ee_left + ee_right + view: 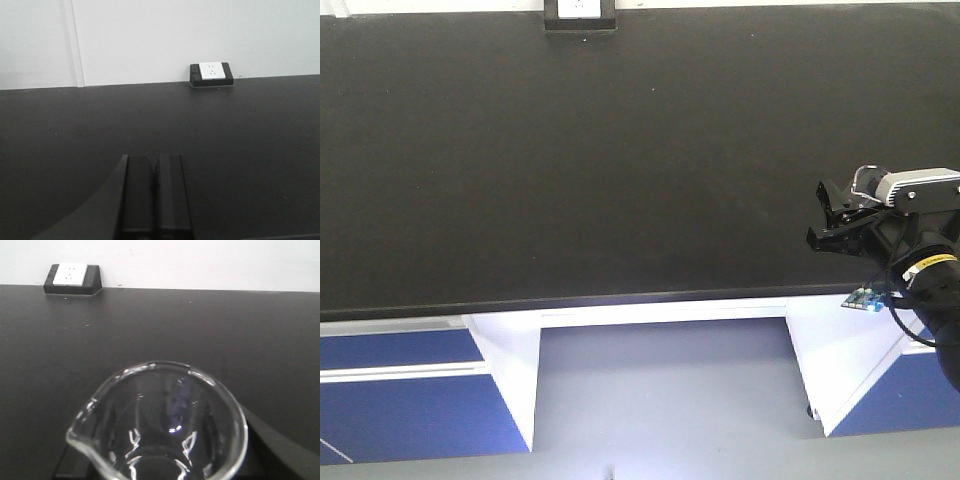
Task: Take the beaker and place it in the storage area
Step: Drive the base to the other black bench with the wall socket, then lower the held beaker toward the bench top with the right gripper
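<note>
To the left, our left gripper points level well above the worktop, fingers pressed together on nothing. At the far middle, a socket box sits on the rear edge. To the right, our right gripper is clamped on the beaker, which it holds upright over the right part of the worktop. We judge that carrying the beaker to the storage area is the step in hand. We cannot tell whether the base touches the surface yet.

To set it down well afterwards, we should lower straight, keep the rim level, part the fingers only once the base sits flat, then back off without brushing the glass. The near edge lies close to the gripper, so a spot farther in looks safer. Leftward and toward the far wall the black surface is bare, leaving ample room.
</note>
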